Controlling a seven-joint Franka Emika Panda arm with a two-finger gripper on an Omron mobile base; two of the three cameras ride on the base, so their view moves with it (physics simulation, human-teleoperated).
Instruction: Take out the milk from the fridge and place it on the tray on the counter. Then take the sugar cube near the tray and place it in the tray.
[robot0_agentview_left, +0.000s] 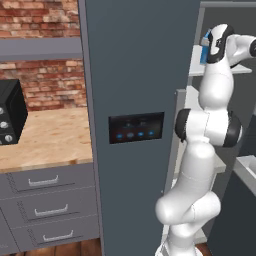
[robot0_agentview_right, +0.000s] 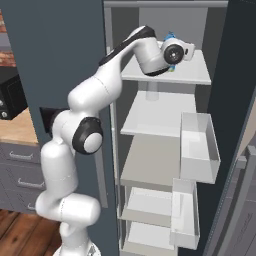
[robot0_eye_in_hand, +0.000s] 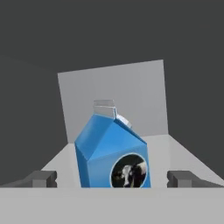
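The fridge stands open, and my arm reaches in to its top white shelf. On that shelf stands the milk, a light-blue carton with a gabled top and a round cow picture. Slivers of the milk peek past my wrist in both base views. My gripper is open, and its fingertips stand wide on either side of the carton, clear of its sides. The counter lies left of the fridge. The tray and the sugar cube are out of view.
Lower white shelves and clear door bins sit below my hand. The open fridge door stands at the right. A black appliance sits on the counter, over grey drawers, with a brick wall behind.
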